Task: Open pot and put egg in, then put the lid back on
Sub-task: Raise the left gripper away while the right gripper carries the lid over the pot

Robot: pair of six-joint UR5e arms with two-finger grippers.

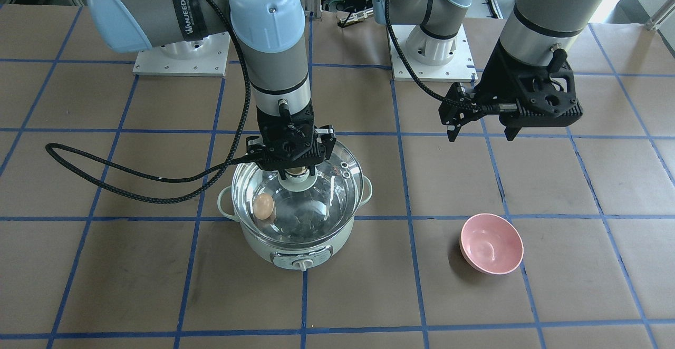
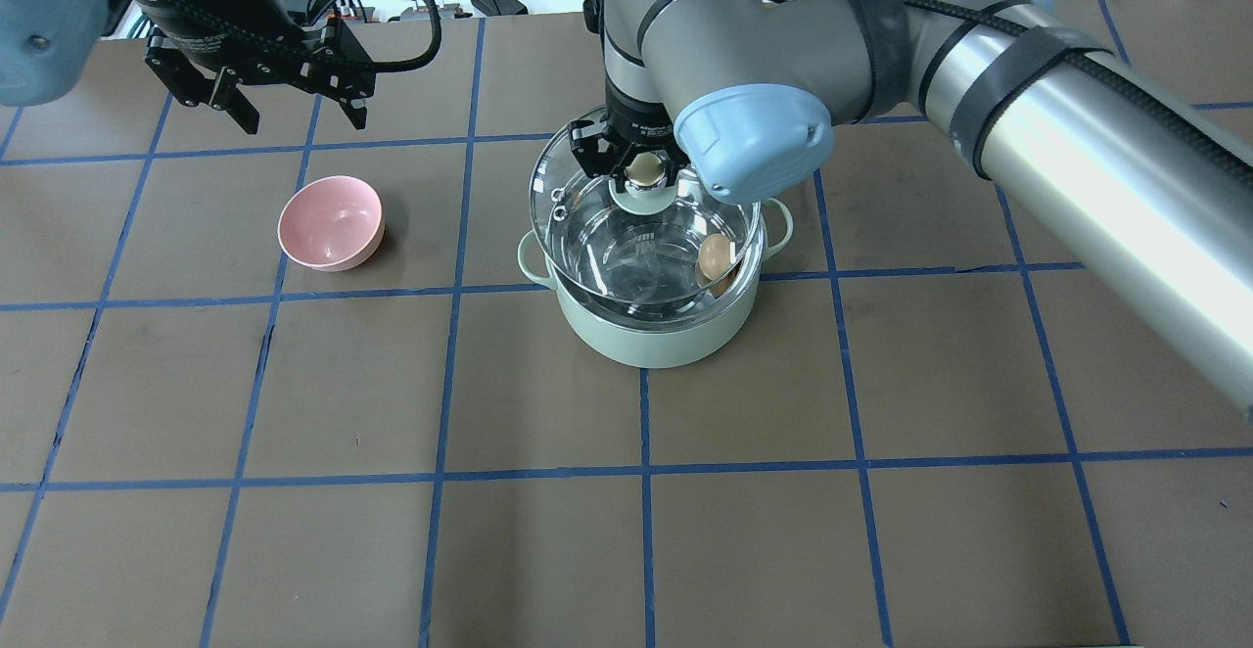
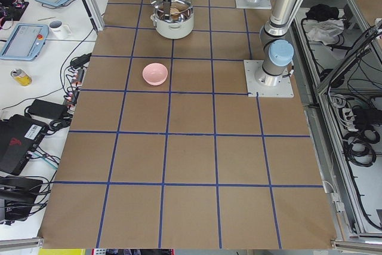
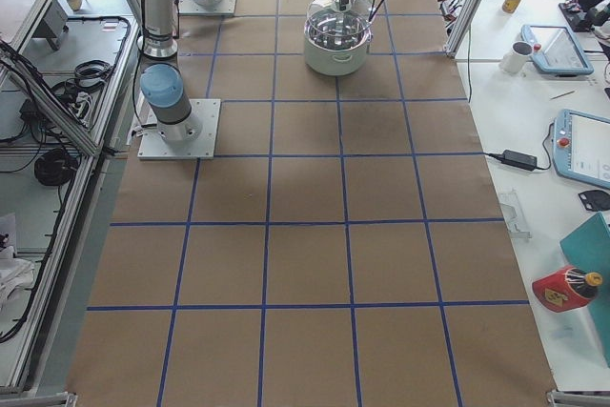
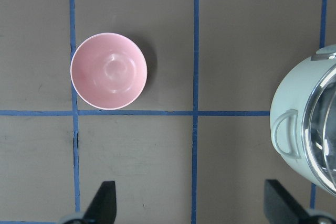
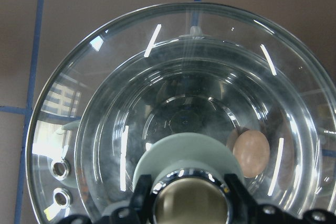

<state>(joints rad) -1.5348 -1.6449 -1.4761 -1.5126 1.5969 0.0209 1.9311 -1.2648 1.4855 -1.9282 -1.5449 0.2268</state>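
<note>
The mint-green pot (image 1: pixel 295 254) stands mid-table, also in the overhead view (image 2: pixel 656 335). The tan egg (image 1: pixel 263 206) lies inside it against the wall, seen through the glass (image 2: pixel 714 256) (image 6: pixel 251 151). My right gripper (image 1: pixel 299 172) (image 2: pixel 643 170) (image 6: pixel 190 203) is shut on the cream-gold knob of the clear glass lid (image 1: pixel 337 180) (image 2: pixel 587 198) (image 6: pixel 157 77). It holds the lid over the pot, seemingly a little above the rim. My left gripper (image 1: pixel 481 130) (image 2: pixel 301 117) (image 5: pixel 191 205) is open and empty, raised to the side of the pot, beyond the bowl.
A pink bowl (image 1: pixel 491 243) (image 2: pixel 331 222) (image 5: pixel 108 71) stands empty on the table on my left side, about a grid square from the pot. The pot's side handle (image 5: pixel 286 132) shows in the left wrist view. A black cable (image 1: pixel 132 180) loops in the air by the right arm.
</note>
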